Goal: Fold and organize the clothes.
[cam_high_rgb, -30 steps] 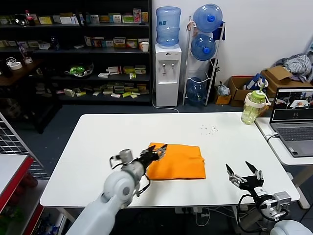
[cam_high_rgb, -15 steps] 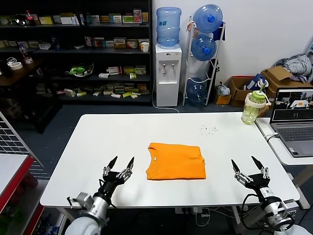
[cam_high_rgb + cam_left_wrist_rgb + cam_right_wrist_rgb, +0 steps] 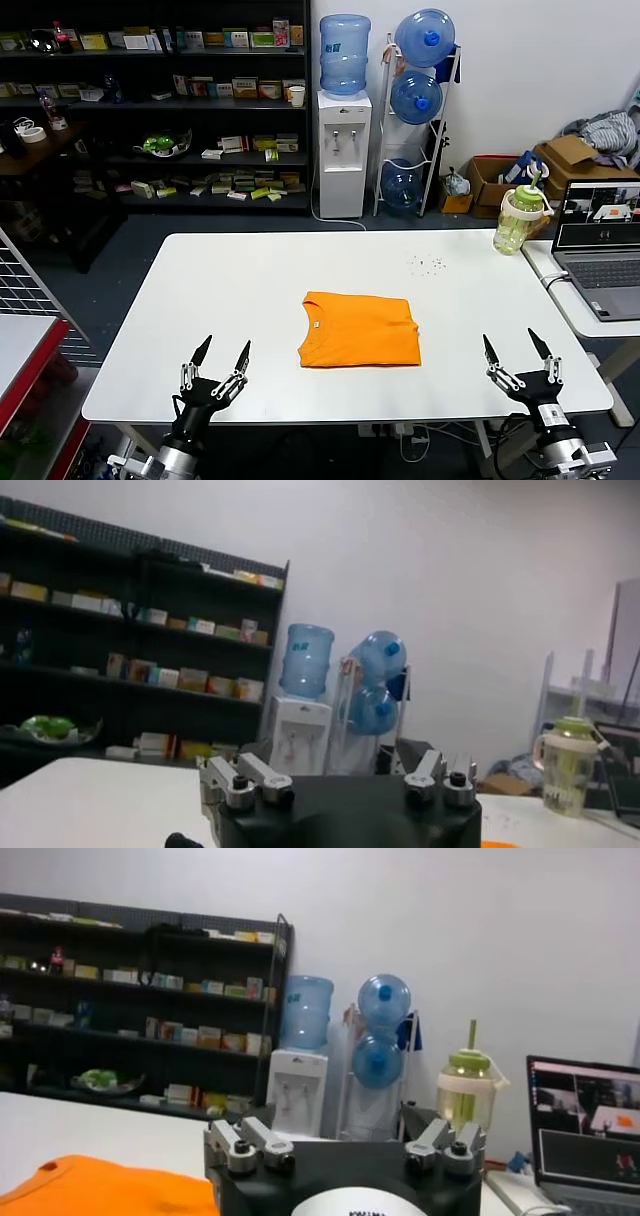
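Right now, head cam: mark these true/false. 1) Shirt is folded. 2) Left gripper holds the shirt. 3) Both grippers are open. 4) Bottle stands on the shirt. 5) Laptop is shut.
1) True: the shirt lies folded flat on the table.
2) False: the left gripper is at the near edge, apart from the shirt, empty.
3) True: the right gripper is open too.
4) False: the bottle stands at the far right corner, away from the shirt.
5) False: the laptop is open, screen lit.

Even overhead room light, white worktop [image 3: 200, 300] bright without glare, shadows faint. Head view sharp; both wrist views soft (backgrounds hazy), shelves [image 3: 150, 100] dim.
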Robot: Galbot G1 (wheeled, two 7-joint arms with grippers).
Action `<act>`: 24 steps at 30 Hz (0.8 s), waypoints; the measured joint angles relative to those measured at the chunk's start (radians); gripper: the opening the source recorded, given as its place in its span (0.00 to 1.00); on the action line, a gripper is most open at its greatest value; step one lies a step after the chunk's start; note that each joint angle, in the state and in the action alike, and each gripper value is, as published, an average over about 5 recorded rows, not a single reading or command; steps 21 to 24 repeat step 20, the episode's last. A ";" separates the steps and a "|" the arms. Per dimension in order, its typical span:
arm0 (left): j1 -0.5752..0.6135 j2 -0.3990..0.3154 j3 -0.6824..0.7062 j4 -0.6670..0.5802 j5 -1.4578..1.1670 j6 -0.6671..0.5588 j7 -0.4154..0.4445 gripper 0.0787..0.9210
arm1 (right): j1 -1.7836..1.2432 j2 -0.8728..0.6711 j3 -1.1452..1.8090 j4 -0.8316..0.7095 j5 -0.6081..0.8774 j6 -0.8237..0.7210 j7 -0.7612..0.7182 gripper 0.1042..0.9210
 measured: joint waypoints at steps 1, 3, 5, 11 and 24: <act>0.006 -0.003 -0.004 0.000 0.006 -0.007 0.004 0.88 | -0.002 0.006 0.004 0.000 -0.004 0.007 -0.003 0.88; 0.018 -0.011 -0.010 0.000 0.018 -0.020 0.010 0.88 | -0.005 0.019 0.011 -0.001 -0.011 0.020 -0.010 0.88; 0.027 -0.019 -0.015 0.000 0.031 -0.031 0.014 0.88 | -0.006 0.030 0.017 -0.002 -0.018 0.030 -0.015 0.88; 0.040 -0.041 -0.029 0.000 0.060 -0.058 0.024 0.88 | -0.009 0.058 0.027 -0.007 -0.036 0.049 -0.023 0.88; 0.047 -0.057 -0.035 0.009 0.081 -0.084 0.030 0.88 | -0.013 0.072 0.034 -0.006 -0.044 0.055 -0.029 0.88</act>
